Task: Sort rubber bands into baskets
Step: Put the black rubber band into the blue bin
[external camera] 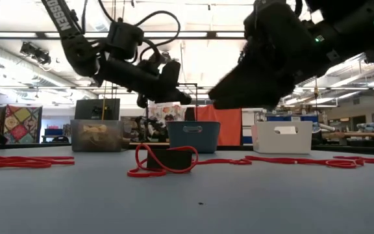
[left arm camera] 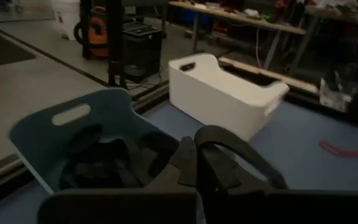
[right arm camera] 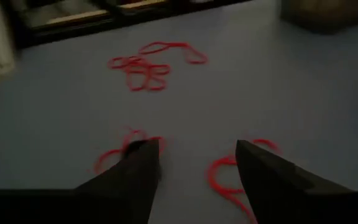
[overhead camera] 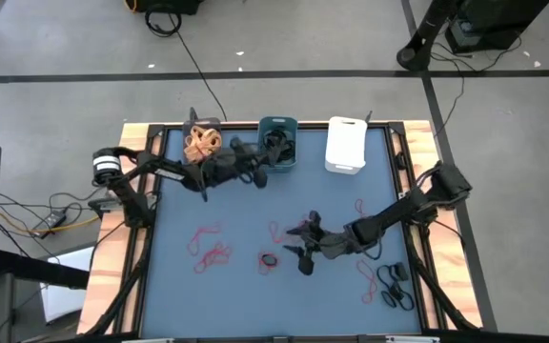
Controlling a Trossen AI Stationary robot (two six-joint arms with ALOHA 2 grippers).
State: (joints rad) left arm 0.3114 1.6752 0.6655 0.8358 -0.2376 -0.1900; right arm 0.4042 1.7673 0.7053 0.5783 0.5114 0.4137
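Three baskets stand along the table's far edge: a dark grey one [overhead camera: 203,143] with tan rubber bands, a teal one [overhead camera: 277,143] with black bands, and a white one [overhead camera: 346,145]. My left gripper [overhead camera: 259,177] hovers just near of the teal basket [left arm camera: 73,134], shut on a black rubber band [left arm camera: 247,152]. My right gripper [overhead camera: 302,246] stands open above the table's middle, clear of the surface. Red rubber bands [right arm camera: 229,177] lie on the blue mat below and between its fingers. My left gripper pinches the black rubber band between its two shut fingers, at one end of the loop [left arm camera: 199,138]. The fingers lie nearly level and point to the right. The rest of the loop arches out beside them, lifted clear of the table.
Red bands lie loose at the mat's left [overhead camera: 210,250], in its middle [external camera: 164,162] and at its right [overhead camera: 360,205]. A black band [overhead camera: 270,259] lies near the right gripper. More black bands [overhead camera: 396,288] lie near the right edge. A wooden rim [overhead camera: 112,248] borders the mat.
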